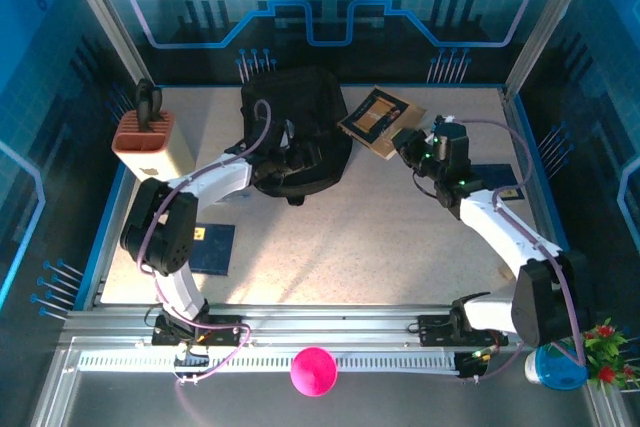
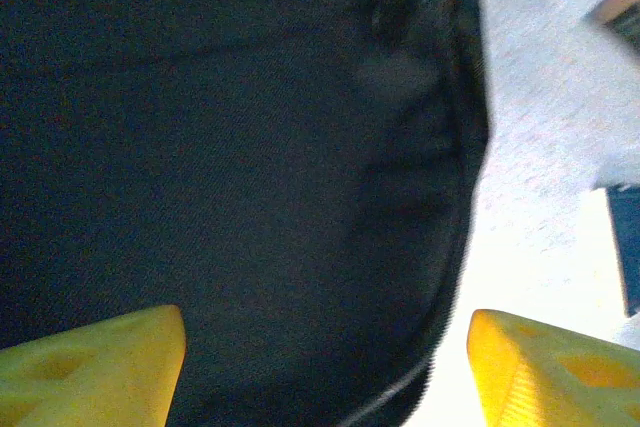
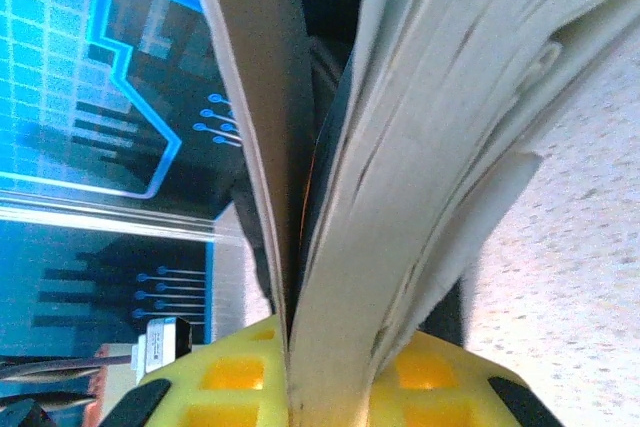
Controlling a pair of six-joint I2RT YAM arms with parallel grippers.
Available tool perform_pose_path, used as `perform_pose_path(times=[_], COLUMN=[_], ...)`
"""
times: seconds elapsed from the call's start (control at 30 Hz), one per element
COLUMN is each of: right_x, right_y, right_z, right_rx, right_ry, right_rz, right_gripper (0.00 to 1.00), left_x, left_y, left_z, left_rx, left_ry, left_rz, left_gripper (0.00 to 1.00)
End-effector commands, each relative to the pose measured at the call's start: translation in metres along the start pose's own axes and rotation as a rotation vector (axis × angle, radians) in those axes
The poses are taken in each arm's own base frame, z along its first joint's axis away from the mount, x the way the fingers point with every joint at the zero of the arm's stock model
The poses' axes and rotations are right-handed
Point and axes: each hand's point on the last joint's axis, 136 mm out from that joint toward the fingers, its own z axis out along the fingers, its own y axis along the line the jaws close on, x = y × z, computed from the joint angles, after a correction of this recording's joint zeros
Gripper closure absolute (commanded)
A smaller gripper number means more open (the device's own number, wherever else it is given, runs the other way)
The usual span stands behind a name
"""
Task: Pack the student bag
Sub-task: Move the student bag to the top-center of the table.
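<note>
The student bag (image 1: 295,127), a large black soft backpack, lies at the back middle of the table. My left gripper (image 1: 300,159) hangs over its near side. In the left wrist view its yellow fingers (image 2: 100,367) stand wide apart and open, with black bag fabric (image 2: 230,177) and a zipper edge below them and nothing held. My right gripper (image 1: 407,143) is shut on a brown-covered book (image 1: 376,115) just right of the bag and lifted off the table. Up close, the book's cover and fanned pages (image 3: 420,147) rise from between the yellow right gripper (image 3: 330,352).
A tan box with an orange-brown top (image 1: 150,142) stands at the back left. A dark blue booklet (image 1: 212,247) lies near the left arm. Another blue flat item (image 1: 505,179) lies at the right. A pink object (image 1: 313,369) and a blue cup (image 1: 556,369) sit off the front edge.
</note>
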Motion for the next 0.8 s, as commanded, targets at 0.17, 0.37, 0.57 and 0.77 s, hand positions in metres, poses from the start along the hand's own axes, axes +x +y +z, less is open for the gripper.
perform_pose_path(times=[0.17,0.37,0.57,0.77], right_x=[-0.020,-0.022,-0.024,-0.027], right_y=[-0.005,-0.017,-0.024,-0.030], right_z=[-0.017,-0.016,-0.021,-0.028], right_rx=[0.015,0.025,0.028,0.036], right_ry=[-0.016,-0.004,-0.006,-0.016], right_rz=[-0.068,-0.032,-0.019,-0.025], right_gripper=[0.89,0.89,0.89,0.89], left_x=[0.066,0.091,0.084,0.079], left_y=[-0.016,-0.056,-0.076,-0.065], left_z=[0.017,0.023,0.011,0.008], left_rx=[0.056,0.123,0.103,-0.002], left_ry=[0.173,0.222,0.233,0.315], left_rz=[-0.029,0.001,0.181,0.468], left_gripper=[0.25,0.26,0.27,0.33])
